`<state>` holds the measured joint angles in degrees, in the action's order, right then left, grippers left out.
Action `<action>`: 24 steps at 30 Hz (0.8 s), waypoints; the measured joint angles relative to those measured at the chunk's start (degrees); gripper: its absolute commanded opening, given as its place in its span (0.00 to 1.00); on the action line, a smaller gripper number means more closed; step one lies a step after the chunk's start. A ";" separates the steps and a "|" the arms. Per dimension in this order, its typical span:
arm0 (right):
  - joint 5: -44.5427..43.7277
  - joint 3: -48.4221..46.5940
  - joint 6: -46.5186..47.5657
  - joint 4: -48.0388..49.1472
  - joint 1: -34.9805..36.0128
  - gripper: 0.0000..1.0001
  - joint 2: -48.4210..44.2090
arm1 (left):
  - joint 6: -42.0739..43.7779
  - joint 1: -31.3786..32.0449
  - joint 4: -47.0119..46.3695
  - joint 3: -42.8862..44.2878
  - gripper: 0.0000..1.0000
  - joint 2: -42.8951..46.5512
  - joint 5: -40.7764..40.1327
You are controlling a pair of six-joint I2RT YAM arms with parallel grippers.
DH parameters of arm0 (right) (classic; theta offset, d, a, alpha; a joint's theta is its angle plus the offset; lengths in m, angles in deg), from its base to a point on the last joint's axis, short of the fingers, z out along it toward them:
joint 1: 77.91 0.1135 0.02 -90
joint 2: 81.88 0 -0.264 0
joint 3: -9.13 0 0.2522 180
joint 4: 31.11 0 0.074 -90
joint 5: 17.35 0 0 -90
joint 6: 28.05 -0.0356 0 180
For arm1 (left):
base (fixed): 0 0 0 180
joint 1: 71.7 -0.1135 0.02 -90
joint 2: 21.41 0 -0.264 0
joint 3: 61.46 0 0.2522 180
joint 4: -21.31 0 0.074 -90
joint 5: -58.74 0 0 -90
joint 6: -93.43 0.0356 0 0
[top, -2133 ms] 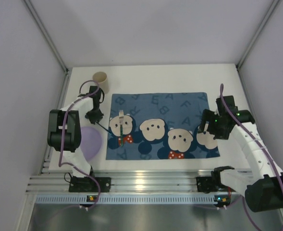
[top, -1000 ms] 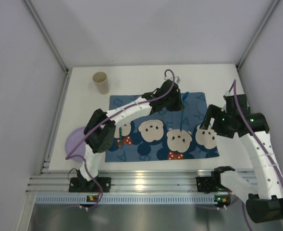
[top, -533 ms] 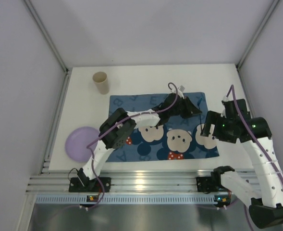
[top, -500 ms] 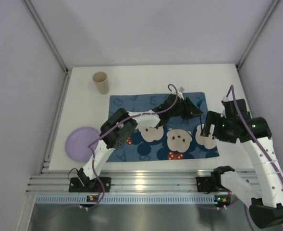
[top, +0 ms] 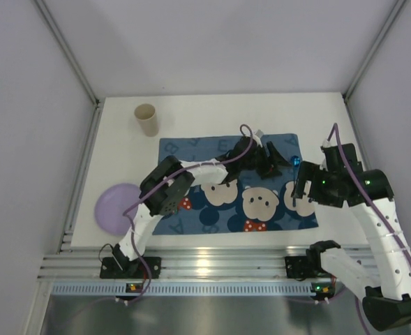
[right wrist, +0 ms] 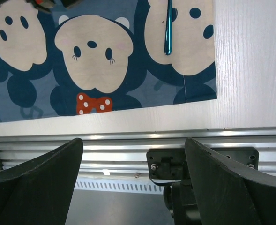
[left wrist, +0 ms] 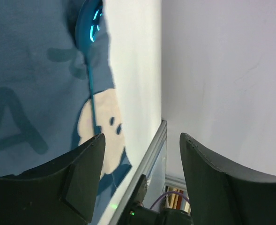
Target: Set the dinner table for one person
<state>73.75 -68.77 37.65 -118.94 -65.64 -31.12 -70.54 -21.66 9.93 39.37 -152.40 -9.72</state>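
A teal spoon [left wrist: 88, 28] lies on the right side of the blue cartoon-mouse placemat [top: 219, 213], which is spread on the white dinner table [top: 212, 112]. The spoon's bowl [top: 294, 161] points to the far edge, and its handle [right wrist: 168, 28] runs over a mouse face. My left gripper [top: 276, 162] reaches across the mat just left of the bowl. It is open [left wrist: 142, 154] and holds nothing. My right gripper [top: 301, 187] hovers over the mat's right end, above the handle. It is also open [right wrist: 135, 159] and empty.
A purple plate [top: 114, 207] lies on the table left of the mat. A beige cup [top: 147, 120] stands at the back left. The silver rail [right wrist: 128, 140] runs along the near edge. The left arm's links stretch over the mat's middle.
The left arm swept from the mat's left side to its right end carrying the spoon, then opened and let it go on the mat. The right arm barely moved.
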 measured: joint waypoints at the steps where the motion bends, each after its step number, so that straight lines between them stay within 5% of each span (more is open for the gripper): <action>1: 0.00 0.04 -0.20 0.20 0.00 0.90 0.00 | 0.94 -0.20 1.60 -0.04 0.69 1.81 -0.07; 10: 1.05 3.87 -2.27 4.57 0.00 0.90 2.38 | 14.78 -6.58 21.14 0.20 0.66 23.65 -4.79; 17: 2.45 5.33 -3.82 8.28 0.00 0.89 5.18 | 29.79 -25.14 44.41 0.92 0.65 36.41 -20.09; 24: 3.30 5.68 -4.46 9.75 0.00 0.89 7.10 | 38.45 -38.16 55.76 2.54 0.64 35.60 -32.79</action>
<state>77.05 -63.08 33.19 -109.19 -65.64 -24.01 -32.10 -59.83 65.68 41.91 -116.80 -42.50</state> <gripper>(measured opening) 0.895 0.644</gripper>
